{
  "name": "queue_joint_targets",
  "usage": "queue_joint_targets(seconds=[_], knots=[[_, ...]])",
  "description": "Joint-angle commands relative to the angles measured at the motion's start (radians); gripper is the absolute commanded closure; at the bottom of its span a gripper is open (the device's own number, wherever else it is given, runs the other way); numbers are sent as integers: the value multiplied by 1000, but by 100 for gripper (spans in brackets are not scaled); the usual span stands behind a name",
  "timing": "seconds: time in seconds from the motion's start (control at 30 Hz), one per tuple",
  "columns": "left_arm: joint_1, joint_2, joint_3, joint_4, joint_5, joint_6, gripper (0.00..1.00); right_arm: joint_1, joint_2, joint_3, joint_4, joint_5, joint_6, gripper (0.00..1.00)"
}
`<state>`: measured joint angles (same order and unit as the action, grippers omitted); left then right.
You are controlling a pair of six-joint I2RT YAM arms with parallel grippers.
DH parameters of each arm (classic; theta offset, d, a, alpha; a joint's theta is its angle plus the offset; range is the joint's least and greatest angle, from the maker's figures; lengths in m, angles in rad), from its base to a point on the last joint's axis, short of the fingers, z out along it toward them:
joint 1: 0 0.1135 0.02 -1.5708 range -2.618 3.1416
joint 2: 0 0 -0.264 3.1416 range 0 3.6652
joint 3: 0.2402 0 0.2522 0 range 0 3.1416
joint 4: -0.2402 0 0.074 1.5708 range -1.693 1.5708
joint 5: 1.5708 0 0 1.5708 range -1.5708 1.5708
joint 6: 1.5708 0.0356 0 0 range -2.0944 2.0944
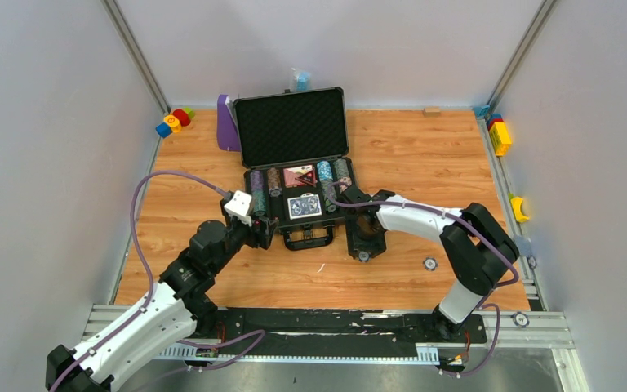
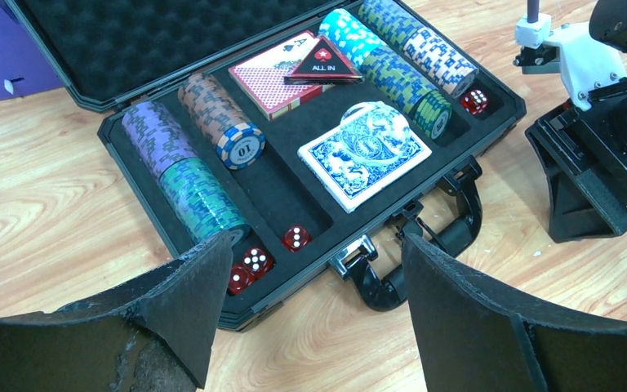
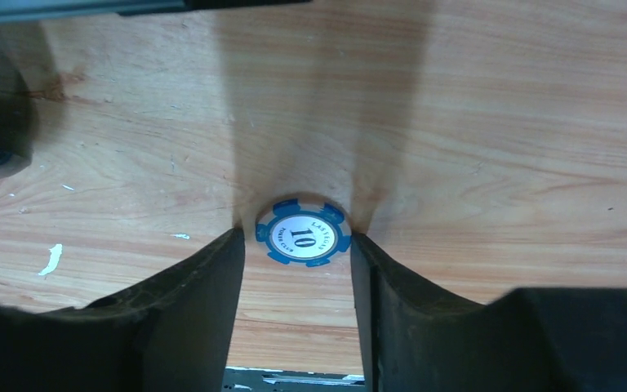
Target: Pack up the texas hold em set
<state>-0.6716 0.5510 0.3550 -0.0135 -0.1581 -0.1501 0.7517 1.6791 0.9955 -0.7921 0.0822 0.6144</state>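
Observation:
The dark grey briefcase (image 1: 294,122) lies open at mid-table with its lid up. Its foam tray (image 2: 286,200) holds rows of striped chips (image 2: 181,167), a red card deck (image 2: 271,79), a blue card deck (image 2: 365,153), an "ALL IN" button (image 2: 324,61) and red dice (image 2: 255,263). My left gripper (image 2: 318,253) hangs open over the case's front left corner, near the handle (image 2: 437,241), with nothing between its fingers. My right gripper (image 3: 298,245) points down at the table right of the case. Its fingertips closely flank a blue-and-white "10" chip (image 3: 302,237) lying flat. Another loose chip (image 1: 430,263) lies further right.
A purple stand (image 1: 227,122) leans beside the lid's left edge. Coloured toy blocks (image 1: 174,121) sit in the back left corner, and a yellow block (image 1: 500,137) and a yellow piece (image 1: 520,208) lie along the right rail. The right arm (image 2: 596,163) stands close to the case's right end.

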Motion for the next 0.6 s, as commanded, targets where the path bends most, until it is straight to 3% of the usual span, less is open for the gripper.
queue_joint_targets(seconds=[0.0,0.37,0.57], knots=[[5,-23,8,22,3,11,16,-2,37,-28,48,26,-6,52],[6,-17,9,21,0,11,16,7,25,-4,-10,79,-7,57],[6,-19,11,18,-1,10,16,20,35,38,-50,114,-7,55]])
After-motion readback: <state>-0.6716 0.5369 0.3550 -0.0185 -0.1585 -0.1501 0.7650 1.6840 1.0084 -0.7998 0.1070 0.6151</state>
